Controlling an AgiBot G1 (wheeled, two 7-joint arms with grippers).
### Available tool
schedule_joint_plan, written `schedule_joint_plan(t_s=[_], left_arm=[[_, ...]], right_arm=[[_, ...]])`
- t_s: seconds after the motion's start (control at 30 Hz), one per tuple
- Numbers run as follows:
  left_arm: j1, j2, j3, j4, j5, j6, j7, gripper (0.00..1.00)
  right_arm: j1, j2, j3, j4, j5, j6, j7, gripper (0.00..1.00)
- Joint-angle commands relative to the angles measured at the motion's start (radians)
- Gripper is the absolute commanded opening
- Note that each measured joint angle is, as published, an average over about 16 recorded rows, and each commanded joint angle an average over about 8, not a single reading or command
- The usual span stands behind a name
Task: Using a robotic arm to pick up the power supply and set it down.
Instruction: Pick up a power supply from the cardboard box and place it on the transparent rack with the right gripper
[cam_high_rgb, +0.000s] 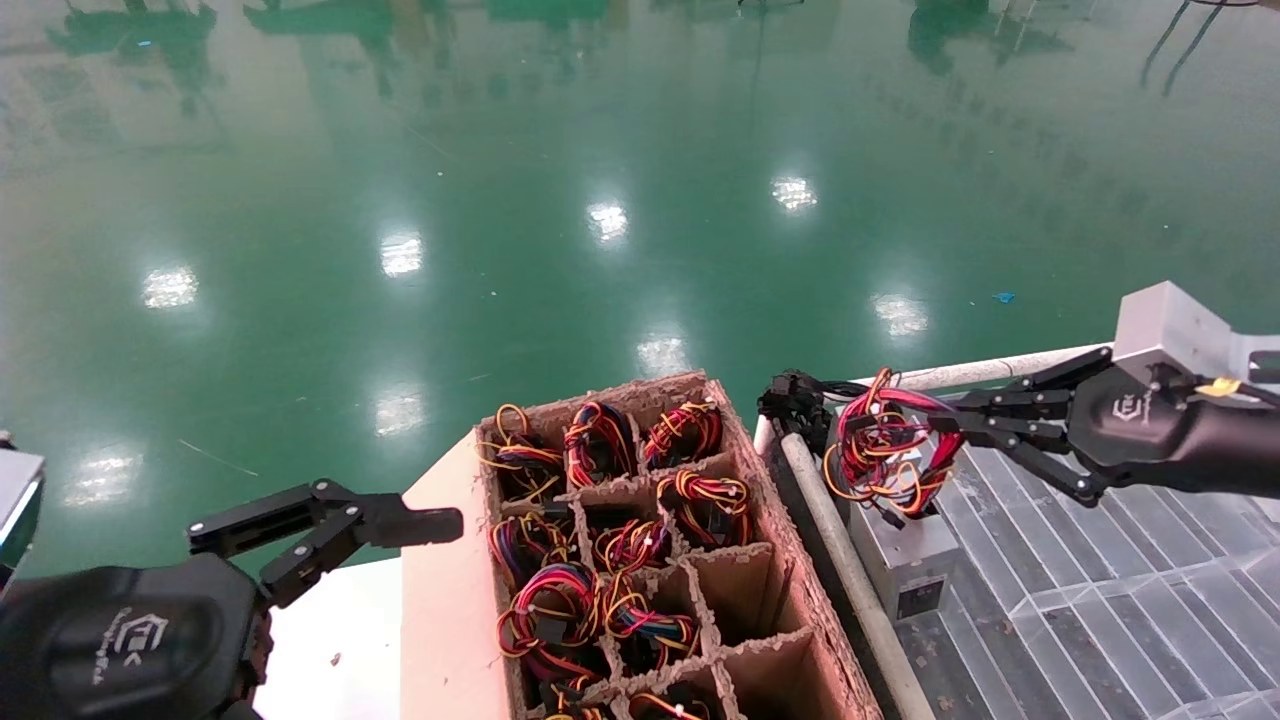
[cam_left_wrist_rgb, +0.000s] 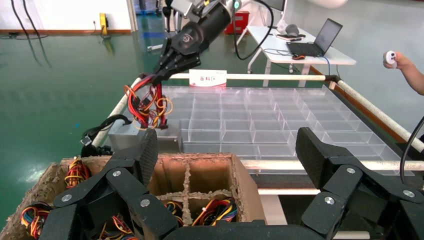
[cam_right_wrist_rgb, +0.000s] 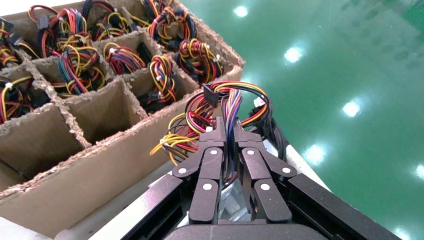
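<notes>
Head view, left to right. The left hand (cam_high_rgb: 400, 525) is hanging low at the near left, over a white bench (cam_high_rgb: 340, 640), w/ its black fingers spread wide apart and nothing between them. In the left wrist view that hand (cam_left_wrist_rgb: 227, 150) is gaping just above the cardboard box.

Next, at centre, a brown cardboard box (cam_high_rgb: 450, 600) w/ cardboard dividers is sitting on the bench. Most of its compartments are holding bundles of red, yellow, black and purple wires (cam_high_rgb: 545, 610); a few compartments on the right side, nearer the camera, are showing bare cardboard.

Right of the box, a white pipe rail (cam_high_rgb: 850, 580) is running along the edge of a tray of clear plastic compartments (cam_high_rgb: 1100, 600).

The power supply (cam_high_rgb: 905, 560), a small grey metal box w/ a dark label on one face, is sitting at the far-left corner of that clear tray, just beside the rail. Its looped wire bundle (cam_high_rgb: 880, 450) is standing up above the box.

The right hand (cam_high_rgb: 950, 425) is reaching in from the far right, its fingers pinched nearly closed on the wire loop, not on the metal box. In the right wrist view the fingertips (cam_right_wrist_rgb: 216, 136) are pressing the wires between them, w/ the loop arching beyond the tips.
</notes>
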Motion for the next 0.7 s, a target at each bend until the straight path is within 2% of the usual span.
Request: schedule_joint_plan(t_s=[0.03,0.4,0.43,0.47,0.67,0.7], left_arm=[[0.000,0.000,0.000,0.000,0.000,0.000,0.000,1.00],[0.000,0.000,0.001,0.000,-0.001,0.000,0.000,1.00],[0.000,0.000,0.001,0.000,-0.001,0.000,0.000,1.00],[0.000,0.000,0.001,0.000,-0.001,0.000,0.000,1.00],[0.000,-0.001,0.001,0.000,-0.001,-0.001,0.001,1.00],[0.000,-0.001,0.002,0.000,-0.001,-0.001,0.001,1.00]], right_arm=[[-0.002,-0.010,-0.002,-0.031,-0.002,0.004,-0.022,0.00],[0.010,-0.019,-0.006,-0.191,-0.019,0.014,-0.136,0.00],[0.010,-0.019,-0.006,-0.205,-0.020,0.016,-0.147,0.03],[0.010,-0.020,-0.006,-0.217,-0.020,0.017,-0.158,0.11],[0.013,-0.023,-0.008,-0.271,-0.023,0.017,-0.199,0.86],[0.014,-0.023,-0.008,-0.276,-0.024,0.017,-0.202,0.96]])
